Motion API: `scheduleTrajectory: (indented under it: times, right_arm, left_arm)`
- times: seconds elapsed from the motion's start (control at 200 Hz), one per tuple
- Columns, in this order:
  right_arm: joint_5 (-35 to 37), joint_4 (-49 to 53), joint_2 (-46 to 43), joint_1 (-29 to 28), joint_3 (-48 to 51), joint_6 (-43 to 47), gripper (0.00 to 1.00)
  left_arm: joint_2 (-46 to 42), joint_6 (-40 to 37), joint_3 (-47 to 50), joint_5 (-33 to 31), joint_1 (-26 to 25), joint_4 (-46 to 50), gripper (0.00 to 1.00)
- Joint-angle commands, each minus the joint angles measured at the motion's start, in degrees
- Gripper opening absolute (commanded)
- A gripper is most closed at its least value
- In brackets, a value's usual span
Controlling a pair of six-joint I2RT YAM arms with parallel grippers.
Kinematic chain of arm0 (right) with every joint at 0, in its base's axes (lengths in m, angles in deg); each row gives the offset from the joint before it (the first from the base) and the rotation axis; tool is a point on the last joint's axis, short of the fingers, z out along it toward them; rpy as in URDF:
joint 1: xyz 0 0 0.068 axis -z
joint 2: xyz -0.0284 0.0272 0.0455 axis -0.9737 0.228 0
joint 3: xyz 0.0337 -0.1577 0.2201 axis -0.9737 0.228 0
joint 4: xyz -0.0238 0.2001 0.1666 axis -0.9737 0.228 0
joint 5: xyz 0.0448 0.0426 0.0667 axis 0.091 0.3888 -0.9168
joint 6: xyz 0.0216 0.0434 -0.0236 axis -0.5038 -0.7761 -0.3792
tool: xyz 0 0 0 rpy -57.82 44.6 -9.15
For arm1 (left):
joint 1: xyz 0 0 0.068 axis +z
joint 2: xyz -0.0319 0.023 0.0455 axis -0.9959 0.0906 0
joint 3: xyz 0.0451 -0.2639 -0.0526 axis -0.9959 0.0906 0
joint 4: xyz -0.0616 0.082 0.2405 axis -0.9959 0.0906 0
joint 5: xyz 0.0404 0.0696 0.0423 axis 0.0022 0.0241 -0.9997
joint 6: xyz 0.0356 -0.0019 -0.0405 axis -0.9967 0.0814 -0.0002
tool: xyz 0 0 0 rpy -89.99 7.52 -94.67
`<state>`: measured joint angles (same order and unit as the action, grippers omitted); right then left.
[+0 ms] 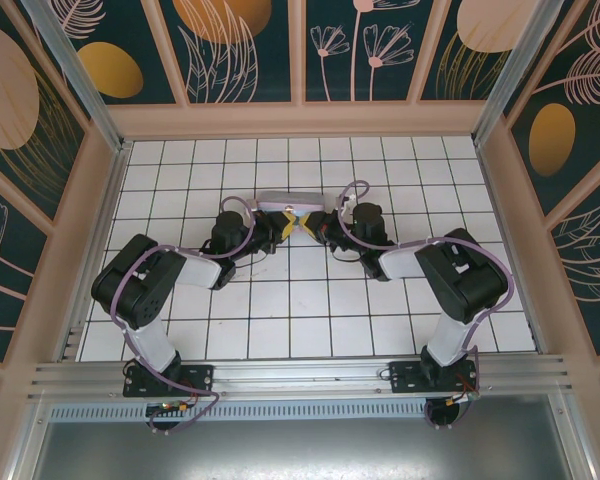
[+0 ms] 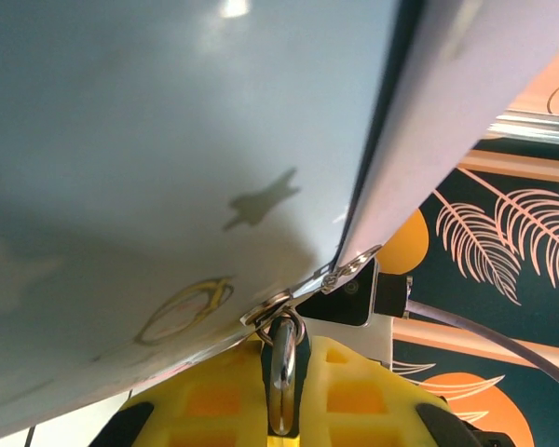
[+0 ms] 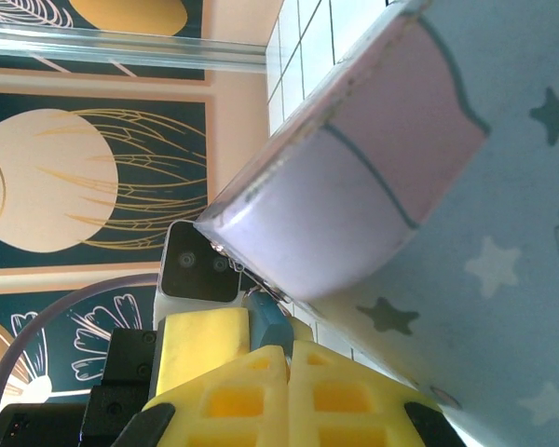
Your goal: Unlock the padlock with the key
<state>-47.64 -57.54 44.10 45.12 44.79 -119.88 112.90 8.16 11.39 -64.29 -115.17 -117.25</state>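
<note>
Both grippers meet at the front of the pastel tin box [image 1: 288, 201] in the middle of the tiled floor. My left gripper [image 1: 287, 226] [image 2: 287, 350] is shut on the padlock [image 2: 281, 372], whose silver shackle runs up through the ring of the tin's hasp. In the right wrist view the padlock's blue body [image 3: 272, 326] sits beside a left finger [image 3: 200, 349]. My right gripper [image 1: 309, 224] [image 3: 290, 350] is shut, its tips against the blue body. The key shows as a thin grey sliver [image 3: 289, 357] in the seam between them.
The tin box [image 2: 168, 140] [image 3: 466, 279] hangs close over both wrist cameras. White tiled floor [image 1: 280, 310] spreads around it, fenced by peach frame walls [image 1: 500, 200] and an aluminium rail [image 1: 300, 375] at the near edge.
</note>
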Motion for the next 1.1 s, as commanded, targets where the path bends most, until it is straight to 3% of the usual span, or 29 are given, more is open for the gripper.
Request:
scheduleTrajectory:
  times: [0.0,0.135,0.185,0.49,0.626,0.831,1.096]
  right_arm:
    - [-0.3,-4.2,0.8,-0.3,-4.7,1.2,0.0]
    - [-0.5,-2.5,0.8,0.0,-4.7,2.7,0.0]
    - [-0.5,-2.1,0.3,0.0,-4.1,3.1,0.06]
    - [-0.8,1.5,-5.4,0.0,0.9,6.0,0.65]
    - [-0.7,9.2,-9.6,0.1,2.8,9.9,0.84]
    - [0.6,22.3,-15.5,0.0,4.8,16.3,0.94]
    - [6.7,37.3,-21.2,0.0,2.9,26.6,0.92]
  left_arm:
    - [-1.1,-3.3,-1.1,11.4,-3.4,0.3,0.0]
    - [-0.4,-8.1,-1.5,9.0,-3.4,3.9,0.0]
    - [0.1,-9.4,-1.6,8.1,-3.3,4.4,0.0]
    - [3.4,-10.4,-2.4,5.7,-3.0,3.5,0.0]
    - [3.7,-11.4,-3.1,5.2,-2.8,4.3,0.0]
    - [3.7,-12.1,-3.6,5.3,-2.4,4.9,0.0]
    - [2.4,-14.2,-3.3,4.9,-1.8,7.7,0.0]
